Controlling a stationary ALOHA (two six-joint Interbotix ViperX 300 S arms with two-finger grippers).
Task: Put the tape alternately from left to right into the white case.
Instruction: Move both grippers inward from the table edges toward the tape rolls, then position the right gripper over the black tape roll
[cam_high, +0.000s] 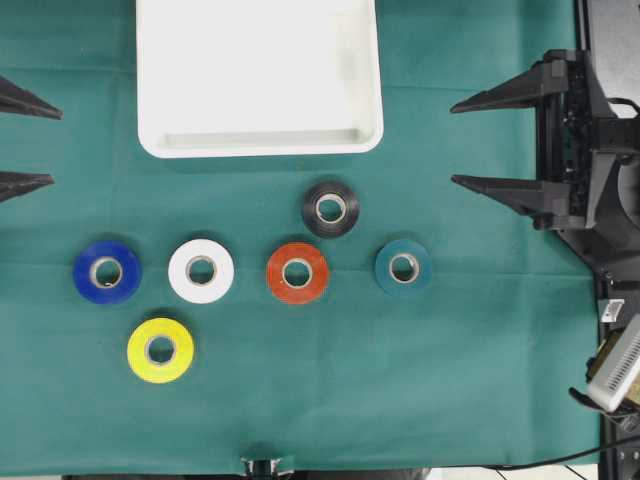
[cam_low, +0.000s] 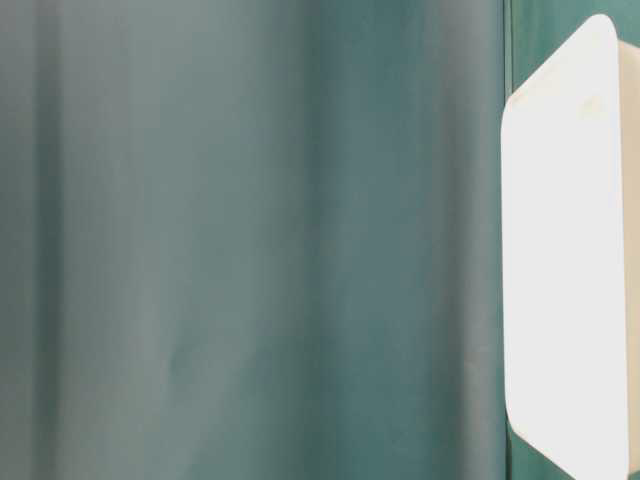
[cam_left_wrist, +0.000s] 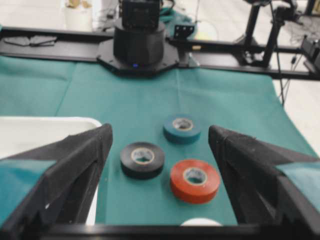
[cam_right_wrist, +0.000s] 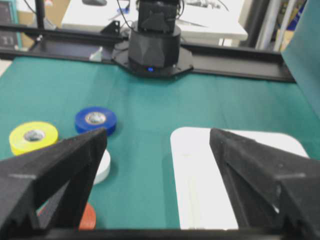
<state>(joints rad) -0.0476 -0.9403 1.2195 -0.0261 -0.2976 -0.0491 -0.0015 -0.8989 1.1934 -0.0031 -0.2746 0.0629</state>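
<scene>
The white case (cam_high: 260, 148) lies empty at the top middle of the green cloth. Below it sit six rolls of tape: black (cam_high: 331, 208), blue (cam_high: 107, 271), white (cam_high: 201, 271), red (cam_high: 297, 272), teal (cam_high: 403, 266) and yellow (cam_high: 160, 350). My left gripper (cam_high: 56, 147) stands open at the left edge, holding nothing. My right gripper (cam_high: 452, 144) stands open at the right, also holding nothing. In the left wrist view the open gripper (cam_left_wrist: 160, 128) frames the black (cam_left_wrist: 142, 159), teal (cam_left_wrist: 182, 128) and red (cam_left_wrist: 195, 180) rolls. The right wrist view shows its gripper (cam_right_wrist: 158, 132), the case (cam_right_wrist: 200, 190), the blue roll (cam_right_wrist: 95, 120) and the yellow roll (cam_right_wrist: 33, 137).
The right arm's black body (cam_high: 590, 150) fills the right edge of the overhead view. Each wrist view shows the opposite arm's base (cam_left_wrist: 137, 45) on a black rail beyond the cloth. The table-level view shows blurred green cloth and the case (cam_low: 570, 250).
</scene>
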